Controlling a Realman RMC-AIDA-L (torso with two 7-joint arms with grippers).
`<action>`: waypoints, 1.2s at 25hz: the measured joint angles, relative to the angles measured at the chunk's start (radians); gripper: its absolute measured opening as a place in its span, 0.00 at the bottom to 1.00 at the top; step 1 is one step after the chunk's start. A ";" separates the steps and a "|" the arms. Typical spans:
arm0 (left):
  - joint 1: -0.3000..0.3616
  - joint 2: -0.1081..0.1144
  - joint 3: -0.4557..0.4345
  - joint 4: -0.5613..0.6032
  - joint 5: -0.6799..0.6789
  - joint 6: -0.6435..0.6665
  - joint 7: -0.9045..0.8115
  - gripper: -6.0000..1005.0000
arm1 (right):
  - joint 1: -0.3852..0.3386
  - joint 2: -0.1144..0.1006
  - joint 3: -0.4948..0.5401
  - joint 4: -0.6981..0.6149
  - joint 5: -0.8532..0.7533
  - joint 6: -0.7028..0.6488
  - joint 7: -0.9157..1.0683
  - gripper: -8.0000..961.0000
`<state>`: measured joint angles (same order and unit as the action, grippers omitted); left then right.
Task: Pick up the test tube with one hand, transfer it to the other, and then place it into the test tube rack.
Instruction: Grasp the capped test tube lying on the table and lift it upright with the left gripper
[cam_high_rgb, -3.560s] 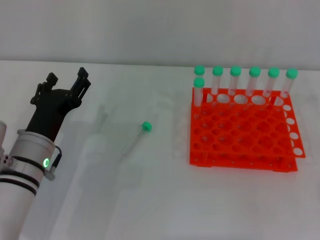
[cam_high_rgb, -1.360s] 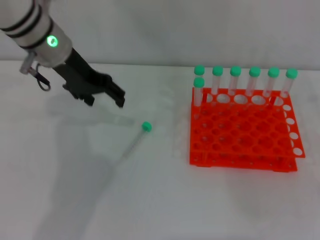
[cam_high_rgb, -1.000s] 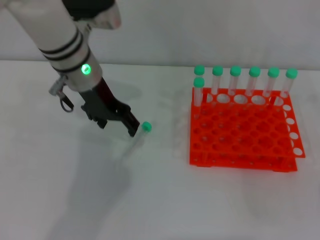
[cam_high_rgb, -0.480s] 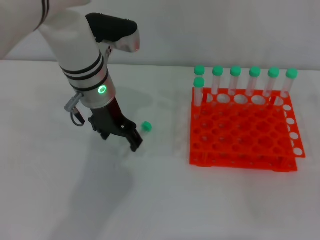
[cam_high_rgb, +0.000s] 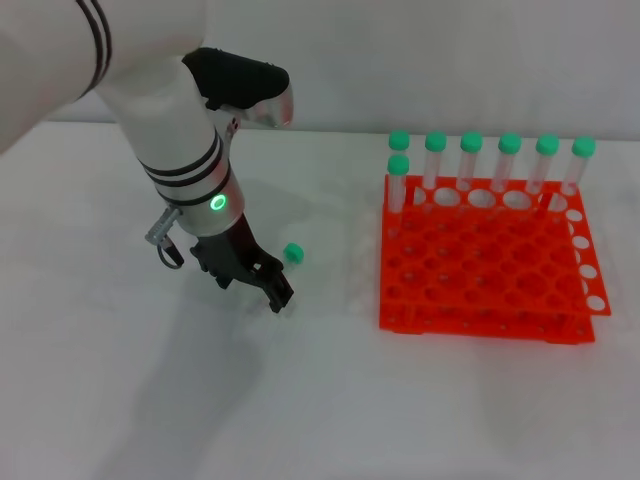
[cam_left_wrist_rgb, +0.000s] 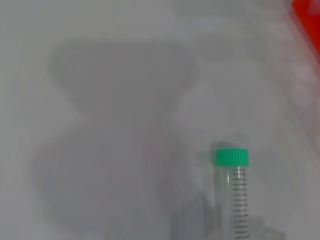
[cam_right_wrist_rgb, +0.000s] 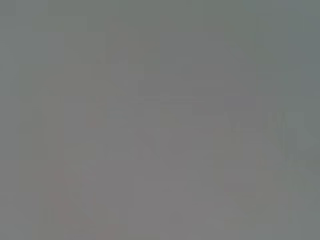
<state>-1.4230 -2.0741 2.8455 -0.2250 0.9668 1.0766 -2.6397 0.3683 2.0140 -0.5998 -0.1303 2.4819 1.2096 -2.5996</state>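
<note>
On the white table (cam_high_rgb: 420, 400), head view: my left gripper (cam_high_rgb: 272, 288) is down low at centre-left, black fingers pointing toward the near right, tips at the table right over the test tube (cam_high_rgb: 292, 254). Only the tube's round green cap shows, just right of the fingers; its clear body is hidden under them. The fingers are wide open; I can't tell whether they touch the tube. The orange-red test tube rack (cam_high_rgb: 480, 262) sits well apart to the right, two-tiered with a grid of round holes, and seven other green-capped tubes (cam_high_rgb: 471, 162) stand upright along its far edge.

Left wrist view: the test tube (cam_left_wrist_rgb: 235, 195) lies flat on the table, slim, clear, with black graduation marks and a ribbed green cap. A rack corner (cam_left_wrist_rgb: 307, 20) shows at the edge.

Right wrist view: plain grey blur, nothing readable; right gripper unseen.
</note>
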 joint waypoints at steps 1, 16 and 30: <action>0.000 0.000 0.000 0.000 0.000 -0.002 0.000 0.84 | 0.001 0.000 0.000 0.000 0.000 -0.001 0.000 0.85; 0.023 0.000 0.000 0.020 0.026 -0.003 0.002 0.54 | 0.006 0.000 0.000 0.000 0.000 -0.005 0.000 0.85; 0.021 -0.001 -0.001 0.027 0.028 -0.043 0.006 0.35 | -0.003 0.000 0.000 0.000 0.000 0.001 0.000 0.84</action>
<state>-1.4025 -2.0755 2.8450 -0.1979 0.9948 1.0337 -2.6341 0.3650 2.0141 -0.5998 -0.1304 2.4819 1.2101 -2.6000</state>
